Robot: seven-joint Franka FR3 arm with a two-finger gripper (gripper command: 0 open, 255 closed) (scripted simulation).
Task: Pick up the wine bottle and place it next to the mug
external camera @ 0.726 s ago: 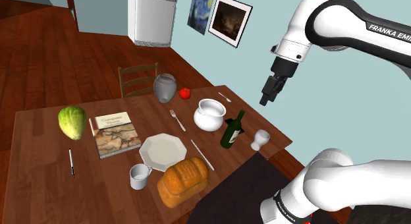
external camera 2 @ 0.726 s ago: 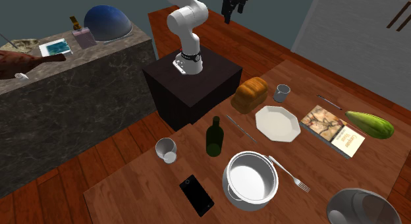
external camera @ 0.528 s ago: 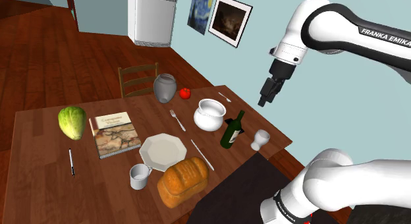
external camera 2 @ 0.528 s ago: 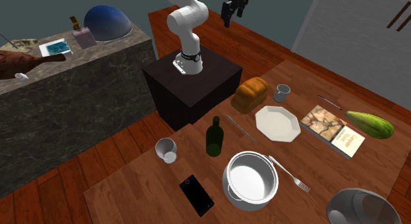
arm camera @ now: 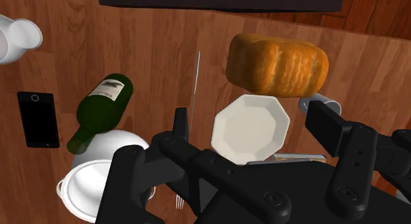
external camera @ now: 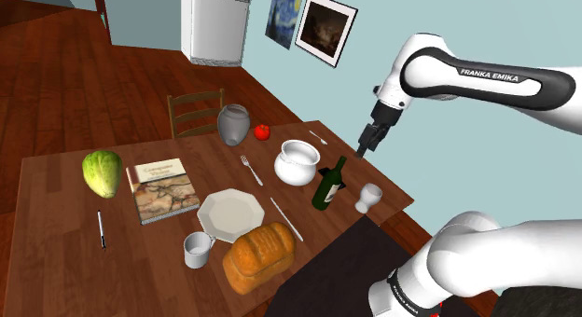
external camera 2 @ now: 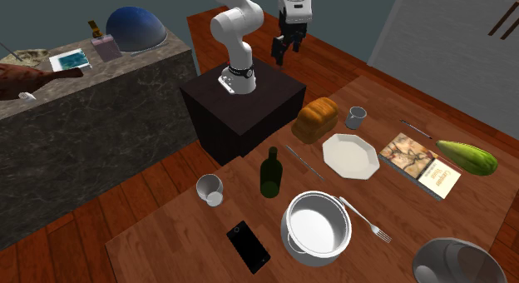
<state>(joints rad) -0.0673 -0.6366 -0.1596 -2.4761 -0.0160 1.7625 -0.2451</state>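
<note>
desk (external camera: 56, 231): wood, carries everything listed below; order follows the shoulder view, left to right.
green gourd (external camera: 103, 172): far left of the desk, lying near the book.
book (external camera: 165, 189): flat, between the gourd and the plate.
mug (external camera: 197, 250): grey, upright at the desk's near edge, just beside the plate and close to the bread loaf.
plate (external camera: 231, 214): white, octagonal, mid-desk, between the book and a table knife (external camera: 285, 218).
bread loaf (external camera: 258, 254): near edge, just right of the mug.
white pot (external camera: 297, 163): far side, just left of the bottle.
wine bottle (external camera: 328, 185): dark green, light label, standing upright on the desk between the white pot and the white cup. Well apart from the mug, with plate and knife in between. Nothing is touching it.
end effector (external camera: 367, 144): in the air above the bottle and slightly to its right, pointing down, no contact. In the wrist view (arm camera: 251, 117) the two black fingers (arm camera: 179, 120) stand apart with nothing clasped; the plate lies on the desk below them.
white cup (external camera: 369, 198): upright near the desk's right corner, just right of the bottle.
phone (external camera 2: 249, 246): black, flat on the desk near the pot in the second exterior view.
</note>
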